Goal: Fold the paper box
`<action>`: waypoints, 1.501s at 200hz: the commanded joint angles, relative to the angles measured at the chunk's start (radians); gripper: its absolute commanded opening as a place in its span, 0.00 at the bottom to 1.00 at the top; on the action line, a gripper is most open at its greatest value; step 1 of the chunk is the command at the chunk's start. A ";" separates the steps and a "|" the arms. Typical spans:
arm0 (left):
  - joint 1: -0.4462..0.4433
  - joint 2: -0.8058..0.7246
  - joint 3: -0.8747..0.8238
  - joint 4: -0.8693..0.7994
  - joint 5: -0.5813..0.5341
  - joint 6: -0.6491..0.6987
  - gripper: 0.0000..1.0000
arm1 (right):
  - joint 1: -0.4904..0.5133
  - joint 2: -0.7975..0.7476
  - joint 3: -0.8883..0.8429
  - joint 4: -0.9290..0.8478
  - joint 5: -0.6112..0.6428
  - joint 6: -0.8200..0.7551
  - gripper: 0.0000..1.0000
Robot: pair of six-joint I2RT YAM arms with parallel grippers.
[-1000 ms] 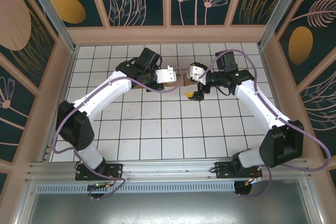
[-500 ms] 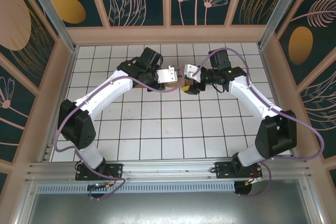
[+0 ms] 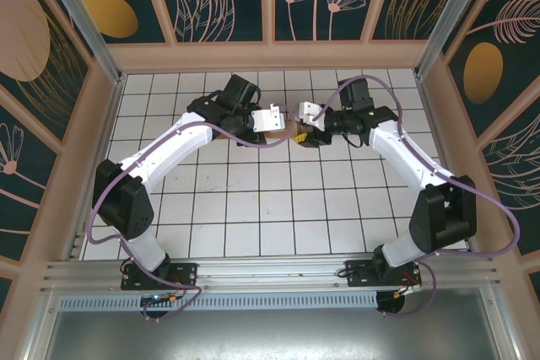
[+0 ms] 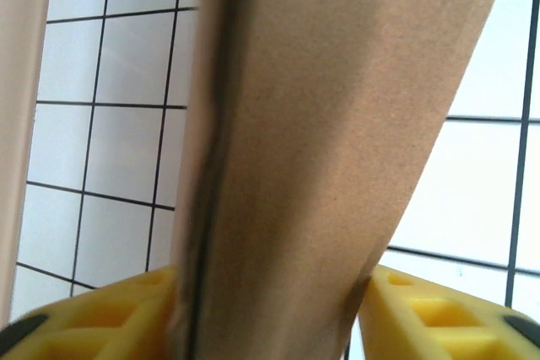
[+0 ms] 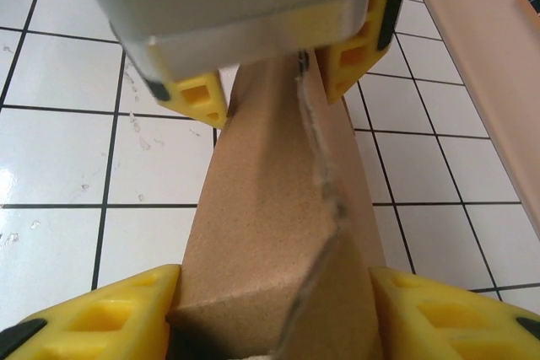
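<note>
Between left fingers (image 4: 93, 314) and right fingers (image 5: 101, 314), the paper box (image 5: 270, 208) is pinched.

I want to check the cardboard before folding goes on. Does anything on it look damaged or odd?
Yes. In the right wrist view the paper box, held by the right claw and the left claw, has a frayed edge running along its upper face. It looks torn or roughly cut, not cleanly folded.
</note>
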 commanded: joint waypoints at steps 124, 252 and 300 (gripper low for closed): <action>0.329 -0.428 -0.398 0.896 0.081 -0.978 0.99 | -0.162 0.030 -0.124 0.178 -0.336 0.175 0.44; 0.582 -0.347 -0.728 0.925 0.629 -1.283 0.87 | -0.196 -0.007 -0.258 0.370 -0.510 0.380 0.44; 0.580 -0.239 -0.723 0.920 0.699 -1.268 0.73 | -0.188 0.006 -0.255 0.362 -0.499 0.411 0.43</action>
